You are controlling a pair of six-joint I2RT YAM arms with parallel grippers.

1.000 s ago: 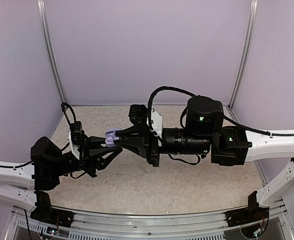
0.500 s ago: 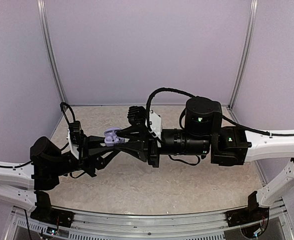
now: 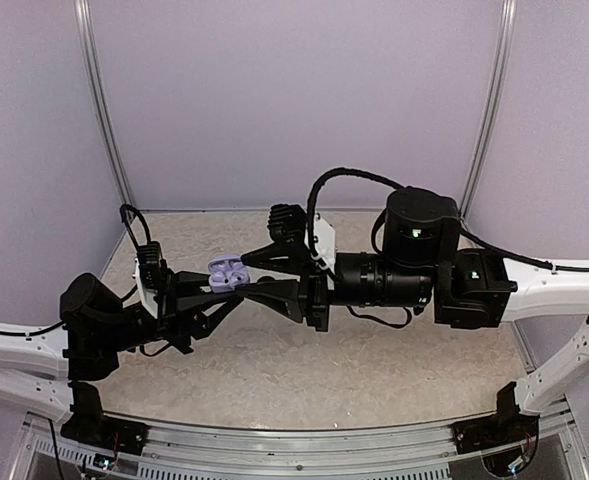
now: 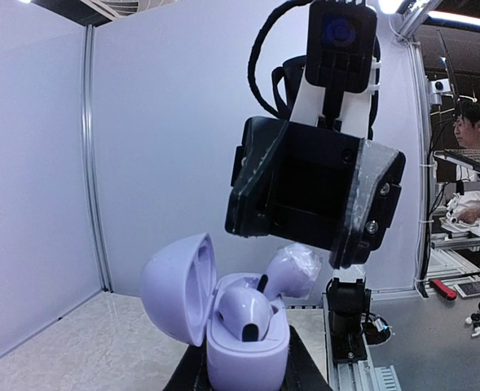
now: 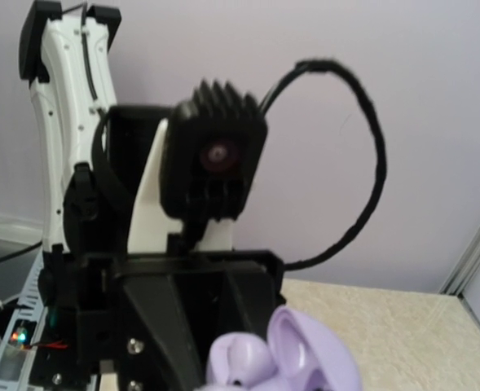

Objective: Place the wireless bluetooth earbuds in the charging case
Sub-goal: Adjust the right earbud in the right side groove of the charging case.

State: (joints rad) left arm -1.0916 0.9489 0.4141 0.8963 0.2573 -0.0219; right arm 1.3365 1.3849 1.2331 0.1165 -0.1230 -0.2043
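1. Left gripper (image 3: 217, 284): jaws clenched on the case (image 3: 226, 270). Its dark fingers (image 4: 305, 373) flank the case's lower half at the bottom centre of the left wrist view.
2. Right gripper (image 3: 248, 276): jaws released and part open, with nothing between them. In the top view its tips lie just right of the case, one higher in the frame and one lower. Cannot tell whether either tip touches the case.
3. Case: left of centre in the top view, held up off the table (image 3: 304, 370). It is open. In the left wrist view the lid (image 4: 174, 285) is swung back to the left with its hollow side facing right.
4. Earbud (image 4: 241, 311): seated in the case's base, with a dark slot on its near face.
5. Second earbud (image 4: 293, 269): up and right of the first, just behind it and glossy. Cannot tell whether it is fully seated.
6. Right wrist view: the case sits at the bottom edge right of centre, blurred, with the left arm's black gripper body and wrist camera filling the left and centre.
7. Table: pale and speckled, beneath both arms, with plain lavender walls (image 3: 294, 100) across the upper frame.
8. Left wrist view, right edge: a seated person (image 4: 468, 130) beyond the enclosure.
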